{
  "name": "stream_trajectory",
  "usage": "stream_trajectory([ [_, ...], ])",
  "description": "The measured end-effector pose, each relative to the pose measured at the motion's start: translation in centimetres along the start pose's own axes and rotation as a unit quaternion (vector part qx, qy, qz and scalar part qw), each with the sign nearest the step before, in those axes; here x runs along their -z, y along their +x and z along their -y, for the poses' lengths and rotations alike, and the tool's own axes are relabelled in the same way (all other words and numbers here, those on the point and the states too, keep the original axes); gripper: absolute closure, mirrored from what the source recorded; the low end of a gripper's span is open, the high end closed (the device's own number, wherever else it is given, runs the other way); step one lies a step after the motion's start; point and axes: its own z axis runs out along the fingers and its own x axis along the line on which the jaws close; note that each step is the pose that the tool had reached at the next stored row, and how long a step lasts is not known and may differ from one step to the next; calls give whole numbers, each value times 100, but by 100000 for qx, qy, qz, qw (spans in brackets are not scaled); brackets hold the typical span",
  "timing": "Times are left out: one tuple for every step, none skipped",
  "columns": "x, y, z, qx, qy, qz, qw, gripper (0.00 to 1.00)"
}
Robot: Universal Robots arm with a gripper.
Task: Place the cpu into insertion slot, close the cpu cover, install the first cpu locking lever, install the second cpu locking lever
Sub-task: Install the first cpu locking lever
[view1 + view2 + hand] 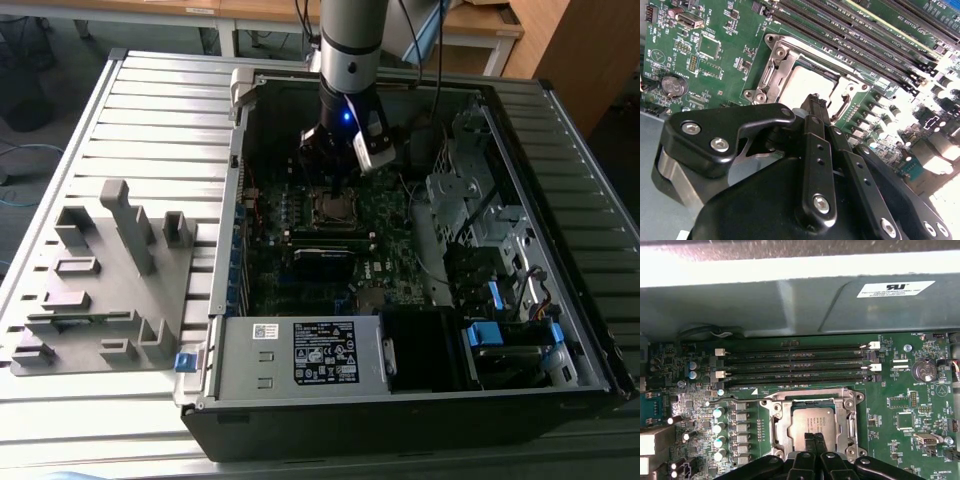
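The cpu [812,421] lies flat in the insertion slot [771,405] on the green motherboard, its dull silver face showing. The cpu cover [845,422], a silvery frame, lies down around it. A thin dark lever [735,401] runs out sideways from the socket's corner. My gripper [813,439] is shut, its two black fingertips pressed together just over the chip's near edge, with nothing between them. In the second wrist view the gripper [815,102] hangs over the cpu [802,85]. In the exterior view the gripper [330,185] stands straight above the socket [330,207].
Long black memory slots [795,365] run beside the socket, with the grey case wall [790,305] behind them. A coin battery [923,371] sits on the board. A grey fixture tray [100,280] lies on the exterior view's left; a power supply [300,355] fills the case front.
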Motion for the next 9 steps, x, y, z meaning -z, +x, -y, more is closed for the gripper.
stream_trajectory([
  [19, -1, -1, 3, -2, -6, 100000, 89],
  [38, -1, -2, -1, -2, -14, 100000, 89],
  [58, -2, -3, 0, -3, -28, 100000, 89],
  [80, -2, -4, -3, -1, -45, 100000, 89],
  [101, -3, -5, -4, 3, -64, 100000, 89],
  [120, -3, -6, -4, 0, -84, 100000, 89],
  [139, -4, -7, -5, 8, -114, 100000, 89],
  [157, -4, -8, -5, 9, -139, 100000, 89],
  [174, -5, -8, -7, 10, -162, 100000, 89],
])
